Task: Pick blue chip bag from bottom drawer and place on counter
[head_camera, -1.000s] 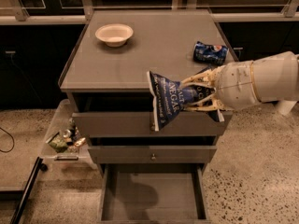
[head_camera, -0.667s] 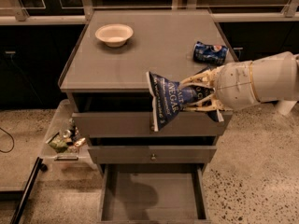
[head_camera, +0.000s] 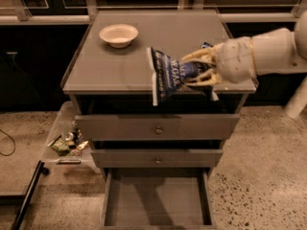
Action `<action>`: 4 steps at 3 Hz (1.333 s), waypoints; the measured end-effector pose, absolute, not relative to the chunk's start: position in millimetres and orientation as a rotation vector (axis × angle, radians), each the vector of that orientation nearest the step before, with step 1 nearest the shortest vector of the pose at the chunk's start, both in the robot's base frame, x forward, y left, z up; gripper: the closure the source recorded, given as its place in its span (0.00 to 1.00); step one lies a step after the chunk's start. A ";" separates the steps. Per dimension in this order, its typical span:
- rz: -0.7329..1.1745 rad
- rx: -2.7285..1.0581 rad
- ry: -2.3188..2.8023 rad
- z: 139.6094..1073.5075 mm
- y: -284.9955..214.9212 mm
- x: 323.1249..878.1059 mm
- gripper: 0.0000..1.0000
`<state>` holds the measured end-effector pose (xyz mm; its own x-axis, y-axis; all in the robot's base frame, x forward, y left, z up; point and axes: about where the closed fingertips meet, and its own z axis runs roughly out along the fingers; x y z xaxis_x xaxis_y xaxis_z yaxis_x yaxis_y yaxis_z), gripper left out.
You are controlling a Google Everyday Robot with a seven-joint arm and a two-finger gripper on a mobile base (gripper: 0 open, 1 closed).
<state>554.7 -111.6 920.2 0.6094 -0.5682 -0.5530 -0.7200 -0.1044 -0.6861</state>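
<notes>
My gripper (head_camera: 199,72) comes in from the right and is shut on the blue chip bag (head_camera: 165,75), a crinkly dark blue foil bag with white lettering. The bag hangs tilted in the air over the front edge of the counter (head_camera: 110,66), its lower end in front of the cabinet's top edge. The bottom drawer (head_camera: 157,200) is pulled open and shows a plain flat grey inside with nothing in it. My arm hides most of the crushed blue can at the counter's right side.
A cream bowl (head_camera: 118,34) stands at the counter's back left. The two upper drawers with round knobs (head_camera: 158,129) are shut. A clear tray of small items (head_camera: 67,140) lies on the speckled floor at the cabinet's left.
My gripper has lifted the chip bag higher, from in front of the top drawer up to the counter's front edge.
</notes>
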 end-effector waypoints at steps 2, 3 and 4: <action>0.329 -1.635 1.114 927.6 -96.9 639.0 1.00; 0.336 -1.598 1.212 918.6 -92.4 666.3 1.00; 0.228 -1.590 1.337 909.7 -93.5 684.5 1.00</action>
